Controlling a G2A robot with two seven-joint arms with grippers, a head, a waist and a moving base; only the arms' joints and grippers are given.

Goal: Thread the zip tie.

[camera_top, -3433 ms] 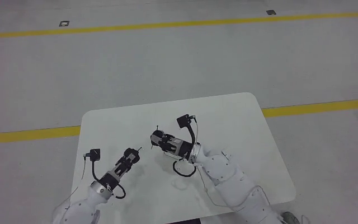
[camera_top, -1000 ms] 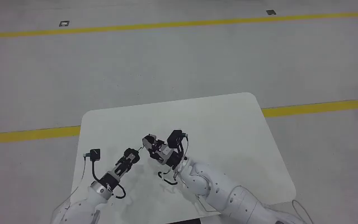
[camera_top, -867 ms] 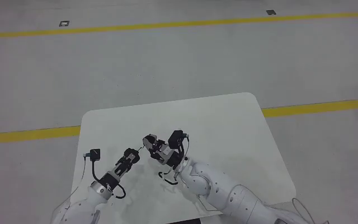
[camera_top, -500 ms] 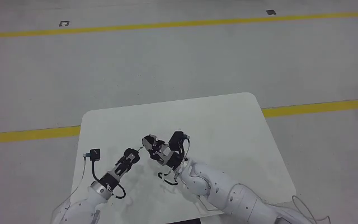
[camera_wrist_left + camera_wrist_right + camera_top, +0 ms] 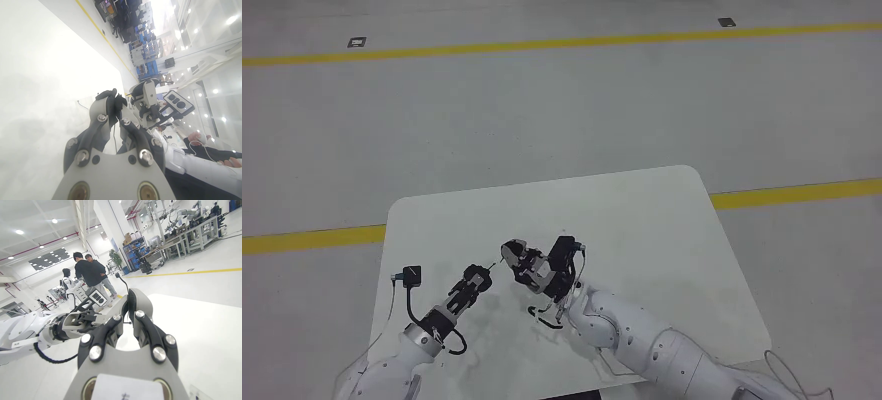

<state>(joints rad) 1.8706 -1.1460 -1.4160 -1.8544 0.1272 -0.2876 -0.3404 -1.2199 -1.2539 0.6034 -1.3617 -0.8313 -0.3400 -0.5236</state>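
Tips close: left hand [image 5: 482, 269], right hand [image 5: 508, 247].

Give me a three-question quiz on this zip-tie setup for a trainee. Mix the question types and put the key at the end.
1. True or false: the fingers of the right gripper are shut on a thin black plastic zip tie.
2. Multiple choice: above the white rounded-corner table, the left gripper and the right gripper are A) far apart at opposite edges; B) close together; C) pointing away from each other.
3. Fill in: the painted floor lines on either side of the table are ___.

Key: 1 true; 2 B; 3 yellow.
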